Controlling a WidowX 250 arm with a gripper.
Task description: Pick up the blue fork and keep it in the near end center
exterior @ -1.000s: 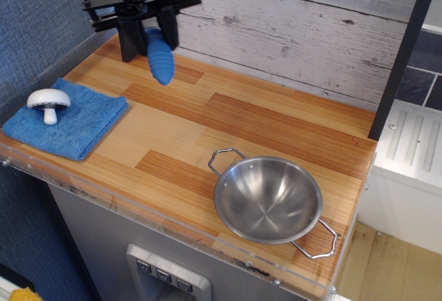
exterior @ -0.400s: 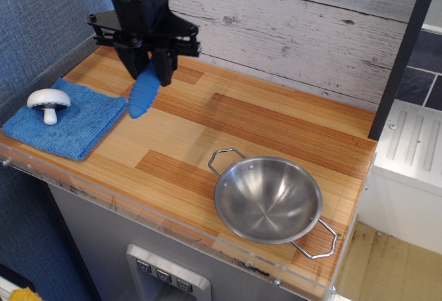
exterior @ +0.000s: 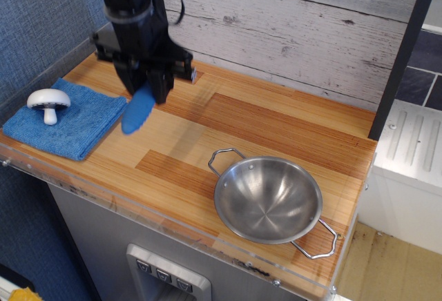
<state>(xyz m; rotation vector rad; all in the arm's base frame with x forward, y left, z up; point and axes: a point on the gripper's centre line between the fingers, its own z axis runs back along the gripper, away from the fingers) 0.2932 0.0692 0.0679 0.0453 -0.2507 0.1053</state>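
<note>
My gripper [exterior: 146, 88] hangs over the left middle of the countertop and is shut on the blue fork [exterior: 136, 112]. Only the fork's ribbed blue handle shows, pointing down and to the front left below the fingers; the tines are hidden in the gripper. The fork is held above the wood, just right of the blue cloth. The near end center [exterior: 166, 187] of the striped wood countertop lies in front of the gripper, between the cloth and the bowl.
A folded blue cloth [exterior: 76, 125] with a white mushroom [exterior: 48, 102] on it lies at the front left. A steel bowl [exterior: 268, 199] with wire handles sits at the front right. A whitewashed plank wall runs along the back.
My gripper has carried the blue fork from the back left corner forward and lower, toward the front of the counter. The bowl, cloth and mushroom have not moved.
</note>
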